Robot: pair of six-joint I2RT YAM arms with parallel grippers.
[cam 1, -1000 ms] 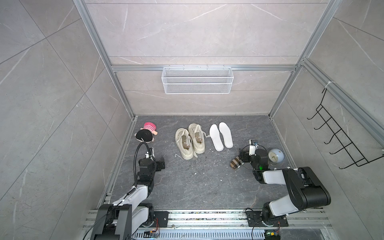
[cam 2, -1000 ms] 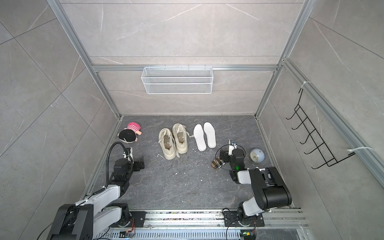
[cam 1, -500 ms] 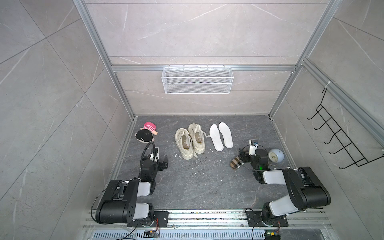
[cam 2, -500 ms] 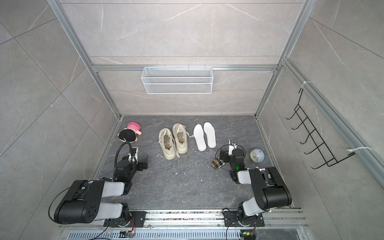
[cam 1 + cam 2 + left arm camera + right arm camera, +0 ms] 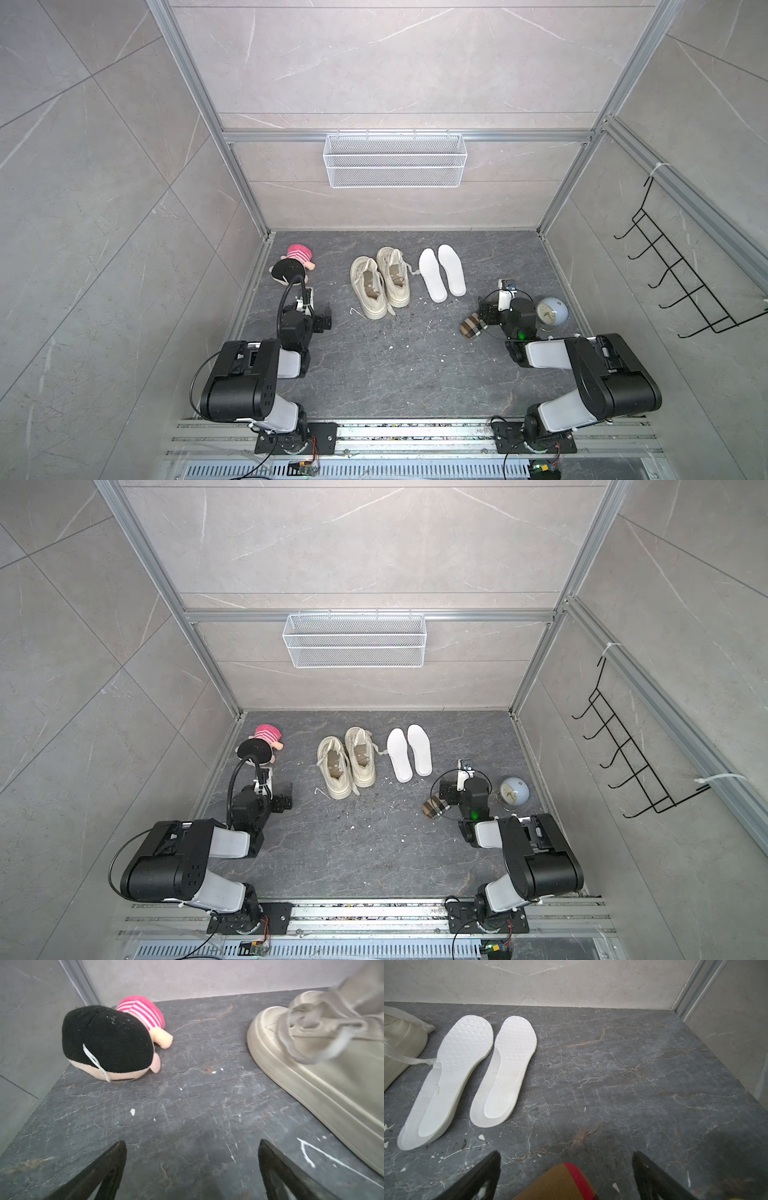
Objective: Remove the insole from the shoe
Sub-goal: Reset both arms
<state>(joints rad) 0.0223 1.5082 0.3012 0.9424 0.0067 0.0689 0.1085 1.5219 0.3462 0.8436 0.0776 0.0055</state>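
Insoles [image 5: 432,275], two flat white foam ones, lie side by side on the dark grey stone floor [image 5: 395,374] in both top views. They are just beside the pair of cream lace-up shoes [image 5: 368,286] and outside them, so the task looks done to me. The left gripper [image 5: 322,322] sits low near the shoes, on the side away from the insoles, with a black-haired plush doll in a pink striped top [image 5: 292,262] beyond it. The right gripper [image 5: 484,314] is near the insoles' heel ends, above a small plaid fabric bundle [image 5: 473,327], and a round pale blue clock [image 5: 550,313] stands beside its arm.

From the left wrist, the black fingers [image 5: 116,1159] stand wide apart with only bare floor between them. The nearer shoe's toe is close on one side and the doll lies apart on the other. No insole shows here.

From the right wrist, the jaws are spread just as wide and grip nothing. The bundle's brown-and-red end lies between them, touching neither as far as I can tell. Both insoles lie ahead, apart from the fingertips, and a shoelace end rests against the edge of the insole nearer the shoe.

I see two risks. Closing the right jaws now would pinch the bundle. A careless swing of the left arm could knock the shoe, and the lace might then drag that insole askew.
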